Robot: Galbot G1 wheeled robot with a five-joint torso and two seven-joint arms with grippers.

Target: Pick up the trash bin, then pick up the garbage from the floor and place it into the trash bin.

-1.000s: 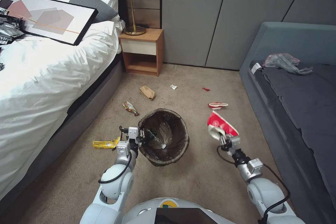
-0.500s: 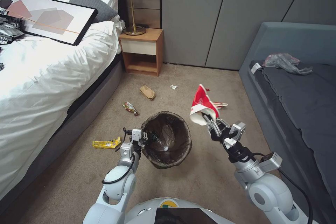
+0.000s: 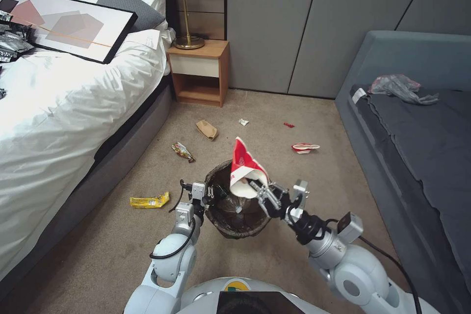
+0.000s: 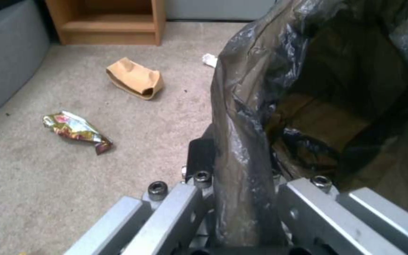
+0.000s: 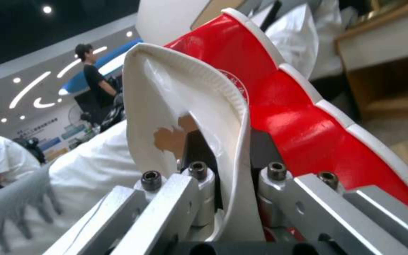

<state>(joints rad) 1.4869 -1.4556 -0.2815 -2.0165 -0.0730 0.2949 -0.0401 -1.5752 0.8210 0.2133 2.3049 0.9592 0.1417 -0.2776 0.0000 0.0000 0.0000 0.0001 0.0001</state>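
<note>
Left gripper [image 3: 210,192], jaws closed on the bag-lined rim of the trash bin [image 3: 223,223], holds it above the carpet [image 3: 294,255]. Right gripper [image 3: 258,190], jaws clamped on a crushed red-and-white paper cup [image 3: 244,169], holds it over the bin's mouth. Brown paper bag [image 3: 207,129], colourful snack wrapper [image 3: 182,151] and yellow wrapper [image 3: 149,201] lie on the carpet.

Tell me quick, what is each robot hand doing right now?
Left gripper: shut on the trash bin's bag-lined rim.
Right gripper: shut on a crushed red-and-white paper cup, over the bin.
</note>
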